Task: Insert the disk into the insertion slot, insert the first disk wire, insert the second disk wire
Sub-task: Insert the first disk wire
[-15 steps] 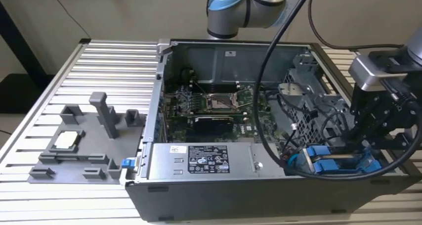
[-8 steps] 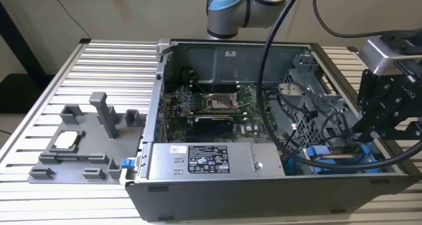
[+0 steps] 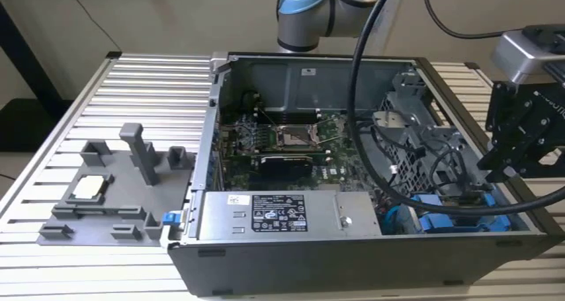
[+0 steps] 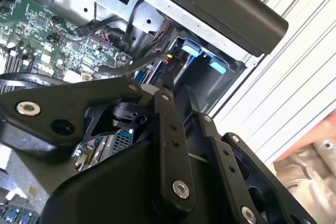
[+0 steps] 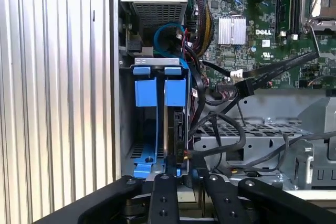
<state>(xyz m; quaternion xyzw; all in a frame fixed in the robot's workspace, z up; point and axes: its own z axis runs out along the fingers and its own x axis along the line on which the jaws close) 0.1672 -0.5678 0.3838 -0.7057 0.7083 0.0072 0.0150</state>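
Gripper (image 3: 505, 167) hangs over open computer case (image 3: 353, 264), at exterior view's right, above corner with drive bay. Jaws: partly open. In first wrist view, disk (image 5: 177, 129) sits on edge inside insertion slot (image 5: 125, 129), blue carrier (image 5: 146, 94) tabs at one end. Black wires (image 5: 198, 103) run just beside disk. Green motherboard (image 5: 252, 19) beyond. Case stands on slatted table (image 3: 150, 83).
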